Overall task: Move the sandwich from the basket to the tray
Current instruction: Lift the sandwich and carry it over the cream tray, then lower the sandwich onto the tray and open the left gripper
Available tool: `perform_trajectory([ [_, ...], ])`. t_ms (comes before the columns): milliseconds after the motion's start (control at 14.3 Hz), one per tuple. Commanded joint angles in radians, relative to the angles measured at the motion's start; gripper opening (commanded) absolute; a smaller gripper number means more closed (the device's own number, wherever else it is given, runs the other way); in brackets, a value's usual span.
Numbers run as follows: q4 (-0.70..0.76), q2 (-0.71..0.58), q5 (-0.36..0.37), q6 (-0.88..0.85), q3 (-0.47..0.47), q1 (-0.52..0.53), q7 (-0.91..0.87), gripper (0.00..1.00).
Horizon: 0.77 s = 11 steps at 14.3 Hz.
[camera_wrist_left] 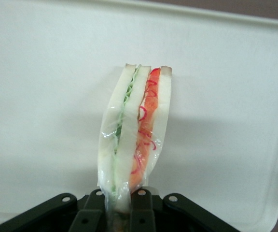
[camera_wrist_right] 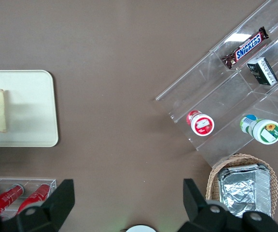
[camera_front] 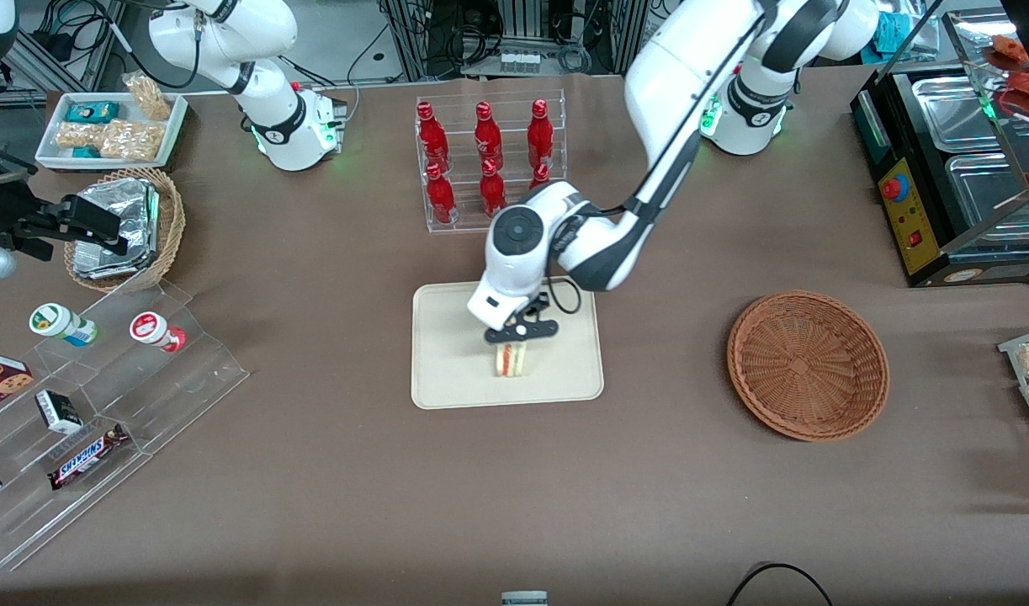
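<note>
Over the cream tray [camera_front: 447, 379] at mid-bench, the pincer [camera_front: 518, 339] grips the sandwich [camera_front: 511, 359] on edge, its lower side at the tray's surface. Farther from the front camera stands a clear rack of red bottles [camera_front: 487, 160], with nothing between it and the tray. Toward the working arm's end, the reddish-brown basket [camera_front: 807, 364] sits bare, well apart from the tray.

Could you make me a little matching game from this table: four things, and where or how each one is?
Things:
1. sandwich
2. basket
3. tray
4. gripper

States:
A. reddish-brown wicker with nothing in it
B. shut on the bread, over the tray
C. cream, lying under the sandwich
D. standing on edge, pinched between two fingers

Pairs: 1-D, 2-A, 3-C, 4-B
</note>
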Motion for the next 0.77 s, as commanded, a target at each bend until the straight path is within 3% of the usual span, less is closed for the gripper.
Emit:
perform_trajectory([
  [0, 0.060, 0.039, 0.010, -0.002, 0.016, -0.022, -0.059, 0.06],
  [70, 0.060, 0.041, 0.008, -0.002, 0.016, -0.022, -0.068, 0.08],
  [140, 0.060, 0.044, 0.008, -0.002, 0.016, -0.023, -0.080, 0.33],
  [210, 0.060, 0.048, 0.011, -0.002, 0.016, -0.023, -0.083, 0.99],
  [560, 0.045, -0.010, 0.018, -0.016, 0.024, -0.014, -0.077, 1.00],
  [700, 0.039, -0.080, 0.027, -0.135, 0.076, -0.013, -0.059, 1.00],
])
